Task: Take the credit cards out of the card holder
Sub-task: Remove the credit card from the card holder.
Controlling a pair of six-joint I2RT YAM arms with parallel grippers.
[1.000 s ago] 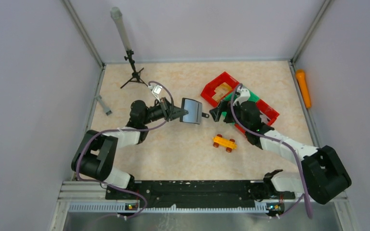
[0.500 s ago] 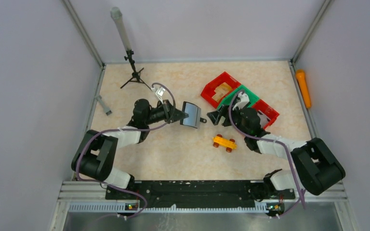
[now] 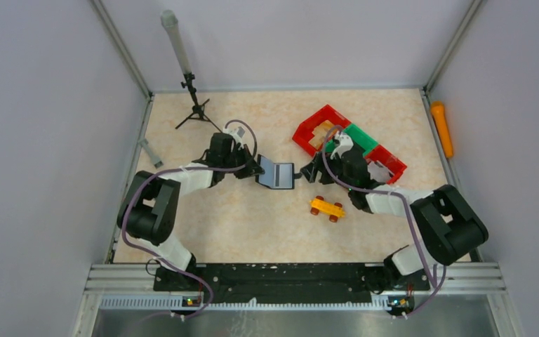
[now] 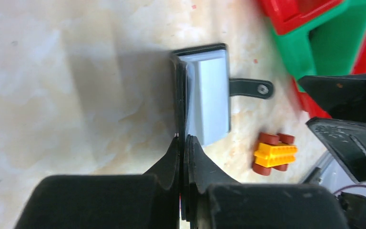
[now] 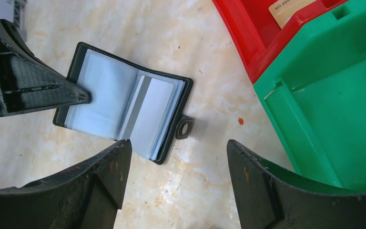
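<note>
The left end effector (image 4: 182, 139) was pressed together on the near edge of the holder (image 4: 209, 95), pinching one cover leaf and holding it above the tabletop (image 3: 253, 225). The right end effector (image 5: 177, 143) stood spread with nothing between its fingers, just beside the holder, at the end of its strap.

From the right end effector the holder (image 5: 124, 102) lay just ahead and a little to the left, opened flat with its grey sleeves facing up. Its opened length ran from the left end effector's tip across to the strap (image 5: 186, 127), which pointed towards the right arm. A pale card (image 5: 152, 114) showed in the sleeve on that nearer side. I judged the right arm to be the one to draw it out while the left held the holder. I could not tell which way the sleeve opened.

Beyond the right end effector, on its far side from the holder, sat the red and green bins (image 3: 351, 140), touching each other. A toy car (image 3: 326, 208) lay near the holder, towards the arm bases. The tabletop was pale, marbled and matt. A small tripod (image 3: 193, 105) stood at the far left, and plain grey walls (image 3: 42, 140) closed in the sides.
</note>
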